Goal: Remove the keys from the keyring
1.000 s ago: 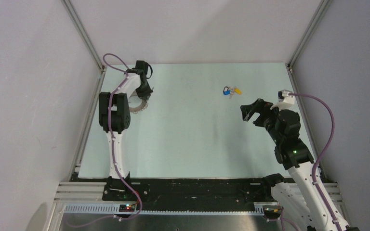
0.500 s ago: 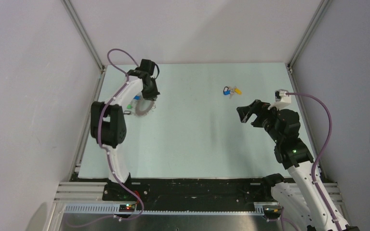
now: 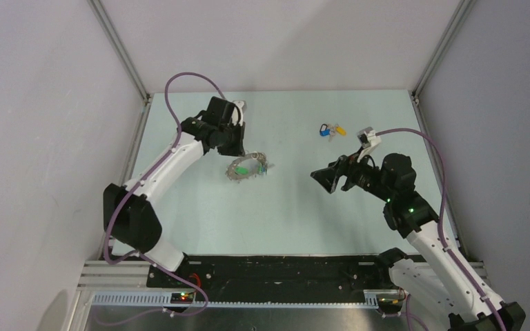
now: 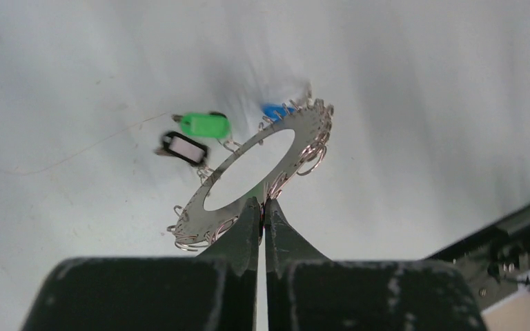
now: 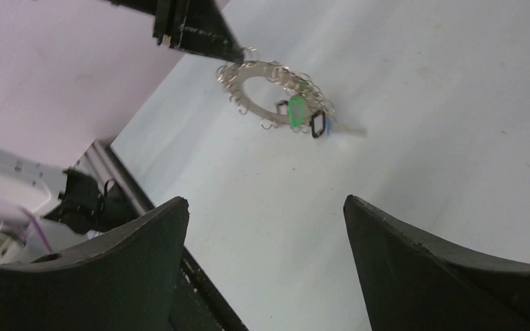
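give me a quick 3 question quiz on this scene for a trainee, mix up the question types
1. True or false: the left gripper is shut on the rim of the keyring.
2. Pick one. The right gripper is:
A) open and apart from the keyring
B) shut on a key
C) shut on the keyring
3. Short answer: in the left wrist view, which head colours show on the keys hanging from the keyring?

Key
1. True
2. A
3. Green, black and blue
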`<state>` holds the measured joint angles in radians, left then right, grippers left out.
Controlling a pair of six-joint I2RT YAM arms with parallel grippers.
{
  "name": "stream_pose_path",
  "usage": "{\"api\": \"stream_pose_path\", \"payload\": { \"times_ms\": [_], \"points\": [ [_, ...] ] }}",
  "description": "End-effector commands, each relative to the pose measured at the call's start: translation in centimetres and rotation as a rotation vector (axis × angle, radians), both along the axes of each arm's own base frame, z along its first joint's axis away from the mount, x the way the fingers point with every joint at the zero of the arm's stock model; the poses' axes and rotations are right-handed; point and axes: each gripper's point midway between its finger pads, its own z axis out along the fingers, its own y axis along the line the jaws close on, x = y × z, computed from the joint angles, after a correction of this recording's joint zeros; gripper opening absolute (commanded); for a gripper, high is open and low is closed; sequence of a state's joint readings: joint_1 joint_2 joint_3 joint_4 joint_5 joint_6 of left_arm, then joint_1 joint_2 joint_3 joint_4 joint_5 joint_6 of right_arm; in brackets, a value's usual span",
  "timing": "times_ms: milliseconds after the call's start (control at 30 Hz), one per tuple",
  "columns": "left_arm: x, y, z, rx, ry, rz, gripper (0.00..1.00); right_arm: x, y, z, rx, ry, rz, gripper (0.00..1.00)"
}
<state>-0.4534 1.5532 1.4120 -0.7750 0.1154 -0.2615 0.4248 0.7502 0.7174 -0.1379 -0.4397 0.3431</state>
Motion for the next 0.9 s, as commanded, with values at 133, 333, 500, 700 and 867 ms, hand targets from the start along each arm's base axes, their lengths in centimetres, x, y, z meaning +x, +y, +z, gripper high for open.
{"api": "stream_pose_path", "payload": {
  "times_ms": [133, 333, 500, 700, 867],
  "points": [
    [-5.0, -3.3, 10.1, -0.074, -0.346, -0.356, 0.0, -1.0, 3.2, 1.8, -0.005, -0.186, 0.173, 0.67],
    [-6.8, -2.9, 14.3, -0.044, -0.522, -0.442, 0.0, -1.6, 4.8, 2.6, -0.066, -0.41, 0.299, 0.61],
    [-7.9, -2.2, 16.9, -0.06, -0.619, -0.463, 0.0, -2.1, 6.3, 3.4, -0.158, -0.648, 0.364, 0.59],
    [-9.3, -1.8, 18.8, -0.115, -0.735, -0.486, 0.0, -2.5, 7.9, 4.3, -0.187, -0.786, 0.401, 0.6],
    [-10.6, -1.4, 20.4, -0.168, -0.84, -0.491, 0.0, -2.2, 9.3, 4.4, -0.212, -0.812, 0.417, 0.6]
  ]
}}
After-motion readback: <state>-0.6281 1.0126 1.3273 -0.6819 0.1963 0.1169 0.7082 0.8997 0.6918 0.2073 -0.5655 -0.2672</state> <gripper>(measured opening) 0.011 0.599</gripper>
